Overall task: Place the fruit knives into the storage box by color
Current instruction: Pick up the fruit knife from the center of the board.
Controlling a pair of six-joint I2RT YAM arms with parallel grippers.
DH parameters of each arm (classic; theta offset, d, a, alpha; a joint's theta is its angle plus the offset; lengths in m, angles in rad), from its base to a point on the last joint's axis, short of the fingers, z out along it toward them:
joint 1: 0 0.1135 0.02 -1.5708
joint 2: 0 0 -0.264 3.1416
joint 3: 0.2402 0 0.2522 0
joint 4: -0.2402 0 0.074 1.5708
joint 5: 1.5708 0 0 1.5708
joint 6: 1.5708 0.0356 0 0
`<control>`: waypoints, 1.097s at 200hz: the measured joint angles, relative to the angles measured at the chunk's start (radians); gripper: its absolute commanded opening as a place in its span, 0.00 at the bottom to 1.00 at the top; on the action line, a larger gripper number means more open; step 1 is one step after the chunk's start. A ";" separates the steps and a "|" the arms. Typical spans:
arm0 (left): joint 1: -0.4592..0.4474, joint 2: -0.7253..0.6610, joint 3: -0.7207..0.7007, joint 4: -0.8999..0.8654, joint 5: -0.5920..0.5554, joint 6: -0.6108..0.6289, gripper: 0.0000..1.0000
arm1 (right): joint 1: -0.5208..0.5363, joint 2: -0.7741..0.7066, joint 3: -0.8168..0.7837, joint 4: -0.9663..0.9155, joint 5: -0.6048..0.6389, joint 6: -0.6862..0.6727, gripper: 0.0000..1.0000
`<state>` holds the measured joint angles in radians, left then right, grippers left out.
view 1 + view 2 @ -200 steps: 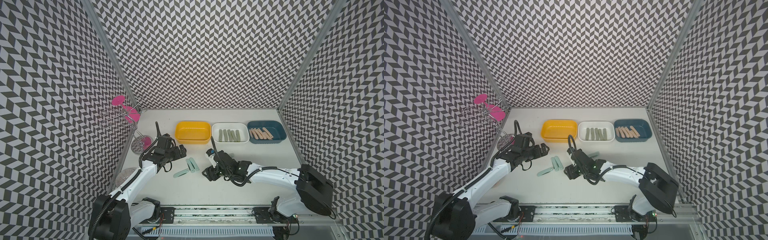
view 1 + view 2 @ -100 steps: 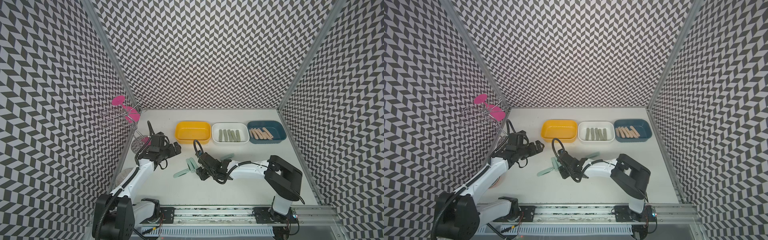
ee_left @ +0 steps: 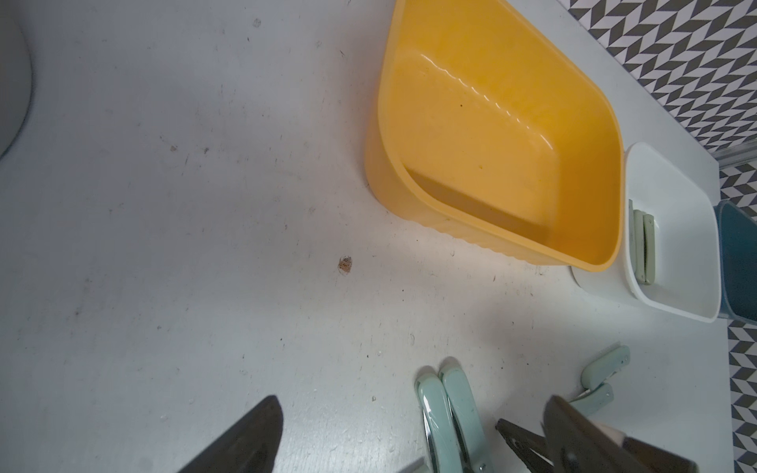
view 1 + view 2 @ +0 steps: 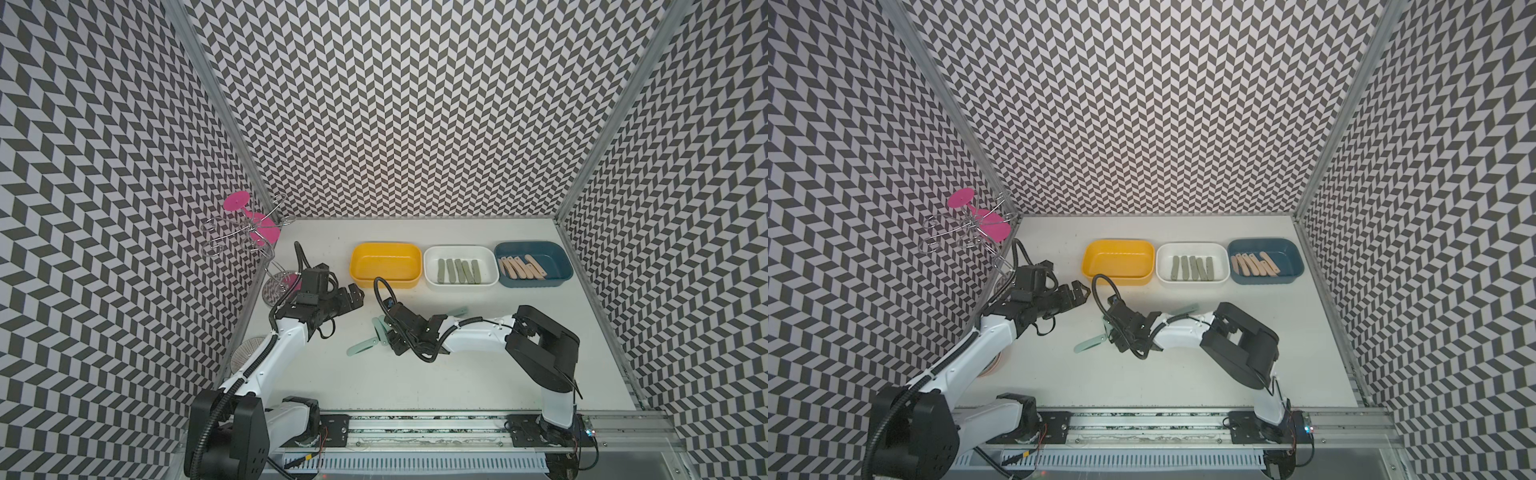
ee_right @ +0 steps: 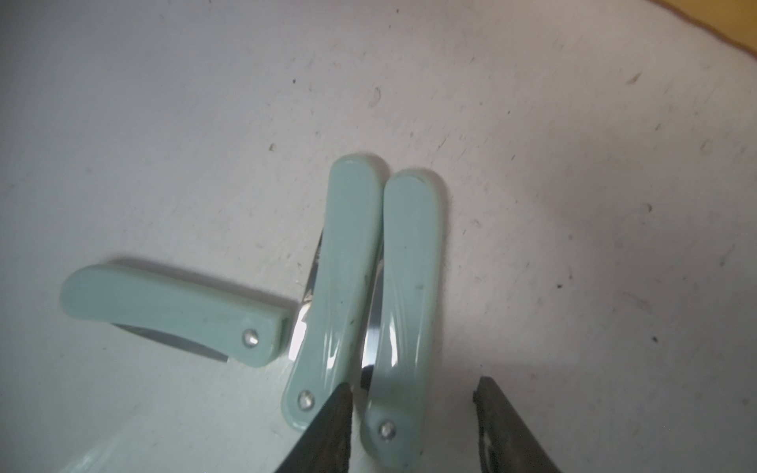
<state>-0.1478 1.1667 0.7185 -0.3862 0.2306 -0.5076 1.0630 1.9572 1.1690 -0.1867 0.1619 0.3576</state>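
Three pale mint fruit knives lie on the table in the right wrist view. My right gripper [image 5: 411,393] is open and straddles the end of one mint knife [image 5: 403,311]. One fingertip [image 5: 336,413] is wedged between it and its neighbour [image 5: 340,278]; the other stands clear. The third mint knife [image 5: 172,307] lies crosswise. In a top view another mint knife [image 4: 457,311] lies behind the right arm. My left gripper [image 4: 353,296] hangs open and holds nothing, left of the yellow storage box [image 4: 384,249]. Grey-green knives [image 4: 459,271] fill the white box [image 4: 460,249], peach ones [image 4: 521,268] the blue box [image 4: 532,246].
A wire rack with a pink glass [image 4: 249,232] stands at the back left by the wall. A round ribbed disc [image 4: 249,353] lies under the left arm. Patterned walls close three sides, and a metal rail [image 4: 415,428] runs along the front.
My right gripper has slid left onto the mint knives and its jaws have narrowed around one. The left arm has barely shifted and stays open.
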 measured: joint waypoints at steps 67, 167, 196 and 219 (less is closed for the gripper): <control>0.000 0.000 0.000 0.009 0.011 -0.006 1.00 | -0.002 0.054 0.061 0.000 0.082 -0.006 0.30; 0.000 0.000 0.000 0.019 0.019 -0.010 1.00 | -0.055 0.090 0.107 0.001 0.100 0.001 0.40; 0.000 0.000 0.000 0.019 0.021 -0.010 1.00 | -0.056 0.120 0.147 0.001 0.100 0.000 0.38; 0.000 0.000 0.000 0.019 0.023 -0.010 1.00 | -0.059 0.128 0.154 0.005 0.101 -0.001 0.36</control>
<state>-0.1478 1.1667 0.7181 -0.3668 0.2535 -0.5171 1.0042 2.0850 1.3235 -0.1818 0.2634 0.3565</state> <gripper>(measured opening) 0.997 0.369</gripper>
